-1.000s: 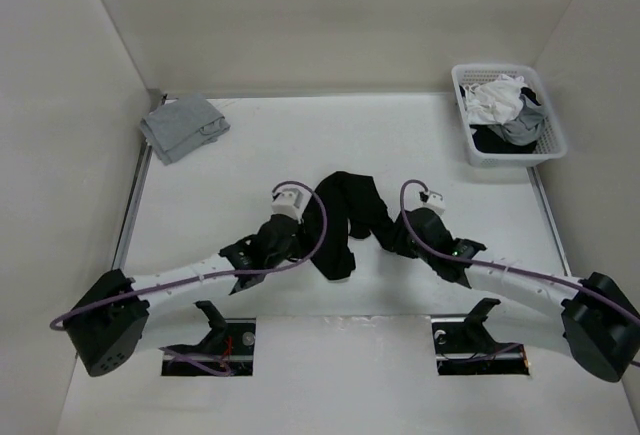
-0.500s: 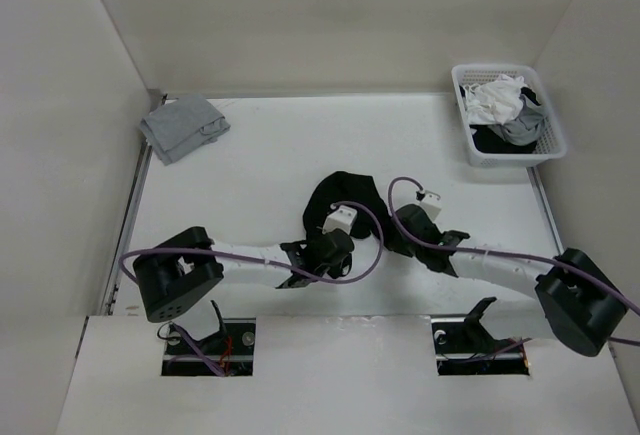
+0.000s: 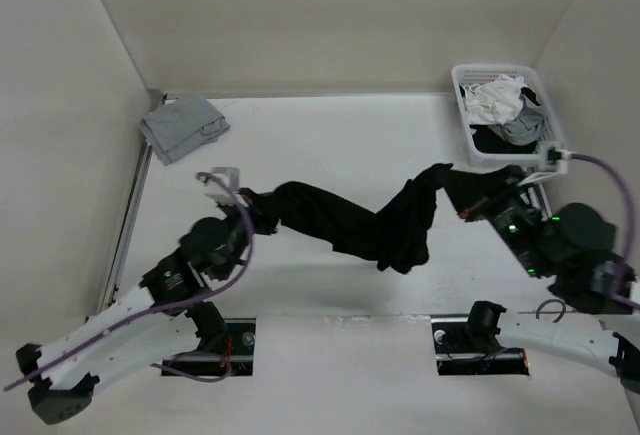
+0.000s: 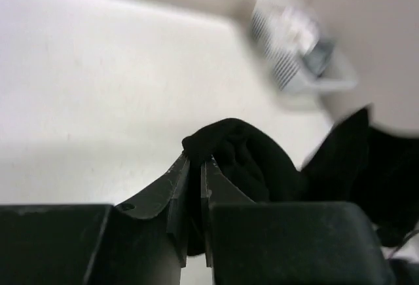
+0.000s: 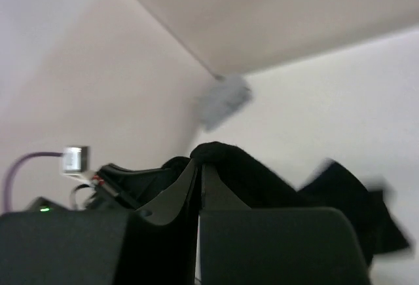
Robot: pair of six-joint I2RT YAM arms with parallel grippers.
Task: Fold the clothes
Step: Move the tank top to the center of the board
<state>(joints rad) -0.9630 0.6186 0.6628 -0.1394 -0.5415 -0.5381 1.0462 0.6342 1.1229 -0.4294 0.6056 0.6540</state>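
So, the folding itself has not begun. The black shirt runs as a bunched rope between the two hands. It seems to be raised off the desk at both ends and sags into a twisted lump nearer the right hand. The left hand has its fingers pressed nearly together on one end of the shirt, with fabric bulging just past the tips (the left wrist view shows this plainly). The right hand pinches the other end the same way, fingers tight on a dark fold.

As far as I can judge, the shirt has been picked up and drawn out sideways. It must next be spread flat on the desk, and every fold remains to be made.

Well beyond the left hand lies a grey garment. Just behind the right hand stands a white basket of other cloths. No brand, label or writing can be read anywhere.
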